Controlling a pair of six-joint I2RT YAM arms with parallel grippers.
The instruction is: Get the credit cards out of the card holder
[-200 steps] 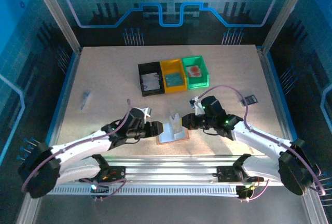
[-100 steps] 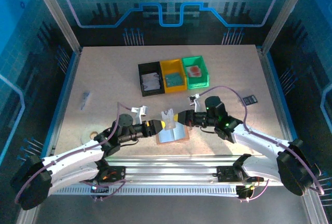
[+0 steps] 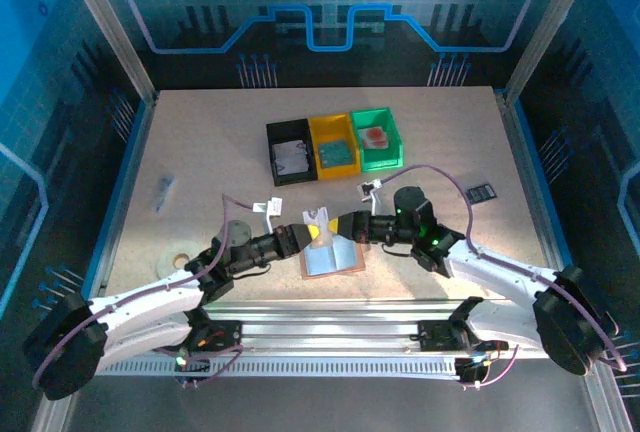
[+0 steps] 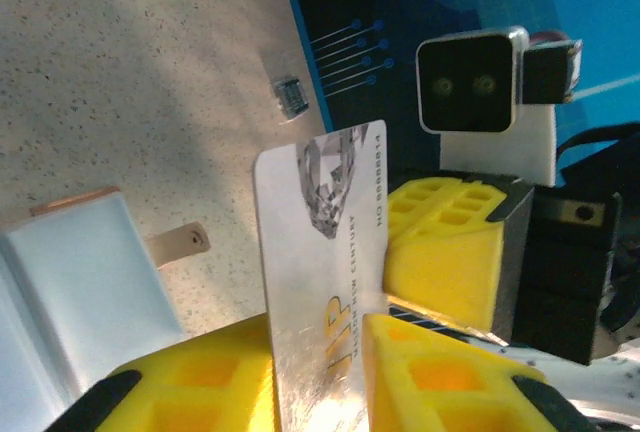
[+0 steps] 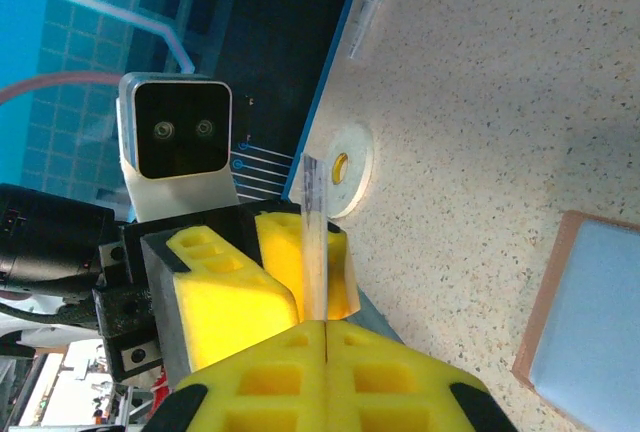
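- Two tools meet over the near middle of the surface. Between them we see one silver card, standing on edge in the air.
- The left tool has a yellow pad on each side of the card's near end and is closing on it.
- The right tool is clamped tight on the far edge of the same card. Its pads meet, with the thin card rising from the seam.
- One holder lies opened flat on the surface, just on the base side of the tools. Its pale blue inside faces up within a pinkish border, and the raised card is apart from it.
- We count three bins in a touching row farther back: a black bin, a yellow bin and a green bin. They hold pale, teal and reddish pieces in that order, too small for us to count.
- Three small things lie well apart: one dark item at the right, one white ring at the left, and one pen-like item farther back on the left.
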